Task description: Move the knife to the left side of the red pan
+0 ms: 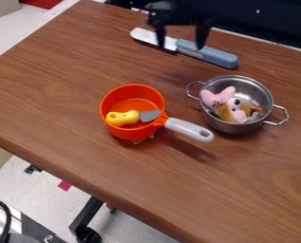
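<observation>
My gripper [181, 37] is at the top of the camera view, its two dark fingers apart and pointing down over the knife. The knife [214, 56] lies slantwise on the table, its white blade to the upper left and its blue-grey handle to the lower right. The fingers overlap it in the view, one near the blade and the other over the handle; whether they touch it I cannot tell. Lower down, left of centre, stands the orange-red pan [117, 132], with its grey handle extending to the lower right. Inside it is a small yellow-handled tool [124, 118] with a grey blade.
A silver pot [225, 127] with two side handles stands right of the pan, holding a pink, white and brown toy [234, 107]. The wooden table [57, 90] has its front edge running diagonally from the left side to the bottom.
</observation>
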{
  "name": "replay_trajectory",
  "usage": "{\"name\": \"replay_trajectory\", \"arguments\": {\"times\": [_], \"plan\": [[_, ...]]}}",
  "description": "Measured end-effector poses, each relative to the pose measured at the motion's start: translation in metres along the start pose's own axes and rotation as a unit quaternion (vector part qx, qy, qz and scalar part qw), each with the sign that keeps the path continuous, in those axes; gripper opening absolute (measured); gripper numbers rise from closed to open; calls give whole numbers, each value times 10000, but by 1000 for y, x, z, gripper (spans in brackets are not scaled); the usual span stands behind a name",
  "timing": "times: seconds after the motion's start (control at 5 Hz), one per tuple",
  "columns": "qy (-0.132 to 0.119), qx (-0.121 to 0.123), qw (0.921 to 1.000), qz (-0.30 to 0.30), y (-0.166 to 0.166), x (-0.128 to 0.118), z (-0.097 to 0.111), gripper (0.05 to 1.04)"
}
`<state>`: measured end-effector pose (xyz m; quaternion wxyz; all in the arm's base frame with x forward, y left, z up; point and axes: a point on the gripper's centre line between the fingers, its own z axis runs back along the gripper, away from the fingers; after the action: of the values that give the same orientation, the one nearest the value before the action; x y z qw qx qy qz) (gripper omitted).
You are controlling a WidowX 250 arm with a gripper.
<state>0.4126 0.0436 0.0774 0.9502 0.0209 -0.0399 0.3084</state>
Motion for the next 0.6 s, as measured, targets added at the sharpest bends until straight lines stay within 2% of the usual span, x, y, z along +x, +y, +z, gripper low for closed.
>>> {"name": "replay_trajectory", "arguments": {"times": [0.2,0.4,0.6], "plan": [[22,-381,9961,800,-12,14,7,998],[-101,-632,9827,1740,-17,22,7,998],[-406,-790,9581,2723,-24,31,-4,998]]}}
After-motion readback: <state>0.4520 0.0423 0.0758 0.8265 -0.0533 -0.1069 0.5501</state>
